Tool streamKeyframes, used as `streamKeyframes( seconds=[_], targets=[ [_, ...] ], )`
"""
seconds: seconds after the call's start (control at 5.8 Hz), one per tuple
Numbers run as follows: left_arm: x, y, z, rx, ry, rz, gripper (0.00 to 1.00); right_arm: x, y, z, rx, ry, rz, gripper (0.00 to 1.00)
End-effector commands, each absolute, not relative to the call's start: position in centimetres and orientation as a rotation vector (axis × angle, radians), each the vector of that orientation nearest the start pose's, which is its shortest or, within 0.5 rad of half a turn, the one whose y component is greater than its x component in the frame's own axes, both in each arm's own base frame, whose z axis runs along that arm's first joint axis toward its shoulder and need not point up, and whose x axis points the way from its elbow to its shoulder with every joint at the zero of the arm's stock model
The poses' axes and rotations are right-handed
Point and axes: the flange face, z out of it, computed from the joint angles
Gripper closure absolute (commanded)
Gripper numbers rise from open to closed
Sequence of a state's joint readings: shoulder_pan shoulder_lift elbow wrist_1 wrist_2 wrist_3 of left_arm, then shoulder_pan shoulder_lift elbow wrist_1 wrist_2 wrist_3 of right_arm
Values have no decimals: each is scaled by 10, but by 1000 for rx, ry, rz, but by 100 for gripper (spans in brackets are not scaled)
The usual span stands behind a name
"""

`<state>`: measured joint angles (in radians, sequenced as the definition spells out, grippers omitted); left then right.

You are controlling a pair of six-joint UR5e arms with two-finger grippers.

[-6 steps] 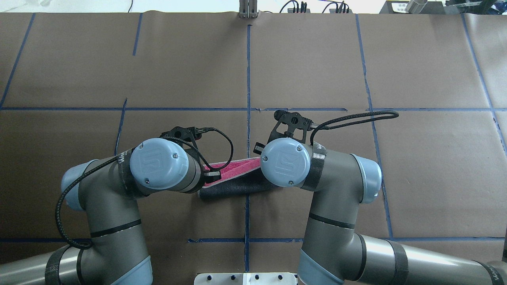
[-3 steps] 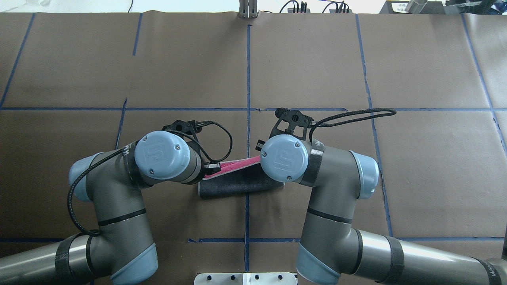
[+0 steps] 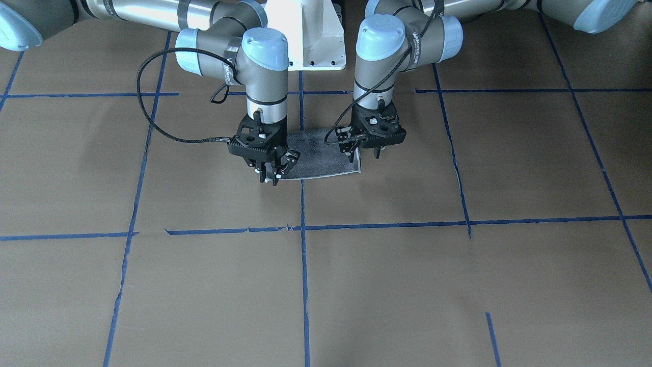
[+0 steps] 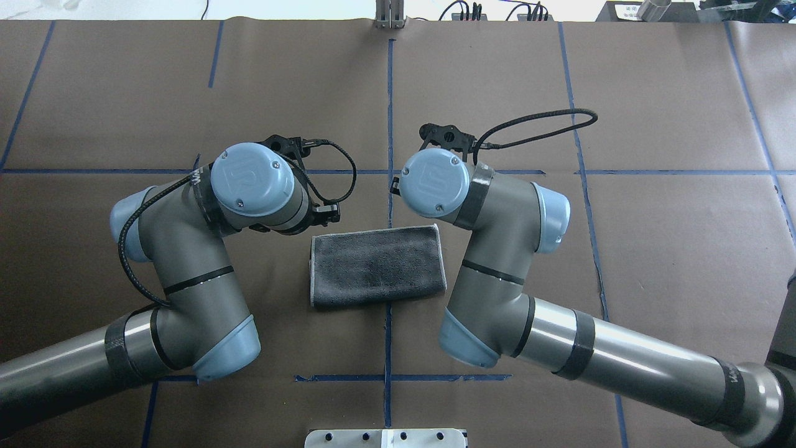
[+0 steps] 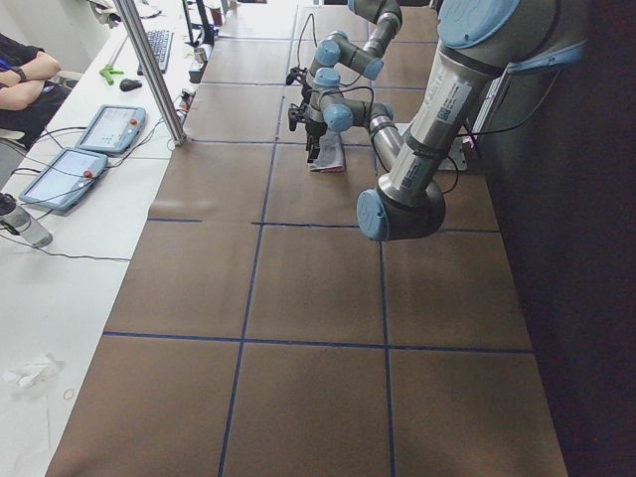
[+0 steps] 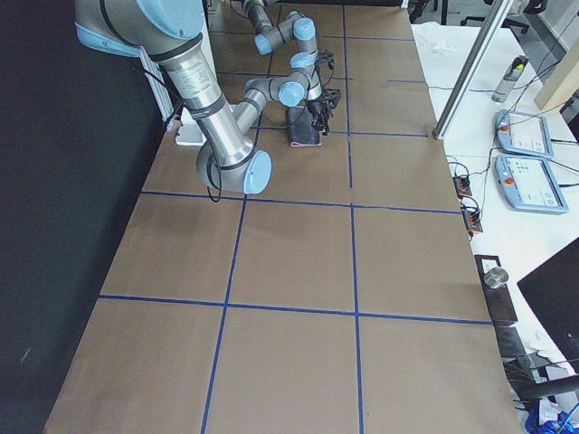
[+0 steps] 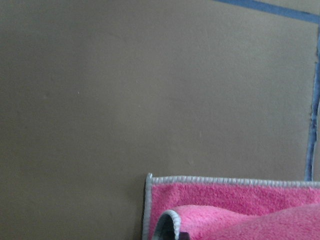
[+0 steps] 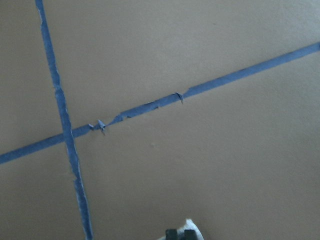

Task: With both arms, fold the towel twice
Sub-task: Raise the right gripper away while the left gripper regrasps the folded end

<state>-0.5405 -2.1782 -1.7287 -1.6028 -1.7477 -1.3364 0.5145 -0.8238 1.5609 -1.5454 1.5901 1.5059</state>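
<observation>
We see the towel (image 4: 378, 266), folded grey-side up on the surface (image 3: 458, 285), left fingers (image 3: 351, 154) and right fingers (image 3: 266, 176) each holding nothing

Front-facing view, upper middle: the towel (image 3: 318, 158) lies on the table (image 3: 458, 280) across a tape line (image 3: 304, 265), right gripper (image 3: 271, 176) at its lower-left corner, left gripper (image 3: 364, 152) at its right end, pedestal base (image 3: 310, 35) behind at top centre.

Brown paper (image 4: 653, 93) covered the table (image 3: 458, 306), marked into large rectangles by blue tape lines (image 4: 390, 112). Along its far side ran a white bench (image 5: 70, 258) carrying two teach pendants (image 5: 107, 127), a keyboard (image 5: 159, 47) and a clear bottle (image 5: 20, 224), a metal post (image 5: 149, 65) rising at its edge. A person (image 5: 25, 75) sat there, arms crossed.
</observation>
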Motion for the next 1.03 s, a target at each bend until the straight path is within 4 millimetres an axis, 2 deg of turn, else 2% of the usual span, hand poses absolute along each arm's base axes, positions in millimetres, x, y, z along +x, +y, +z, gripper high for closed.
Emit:
streamKeyframes(
  seconds=[0.0,0.17,0.34,0.52,0.69,0.86],
  targets=[
    [502,-443,235,77,831,-172,0,-527,-503,209,172,-761,336,0],
    [499,-437,230,82,847,-163,0,-499,-516,213,164,-778,286,0],
    [497,-418,232,81,859,-144,0,-448,-524,230,167,-799,218,0],
    [499,-389,240,78,867,-127,0,-390,-537,257,170,-807,130,0],
    [514,-367,244,73,879,-180,1,-334,-556,285,174,-816,25,0],
    [535,-342,244,66,892,-214,12,-295,-561,310,187,-813,-42,0]
  ],
)
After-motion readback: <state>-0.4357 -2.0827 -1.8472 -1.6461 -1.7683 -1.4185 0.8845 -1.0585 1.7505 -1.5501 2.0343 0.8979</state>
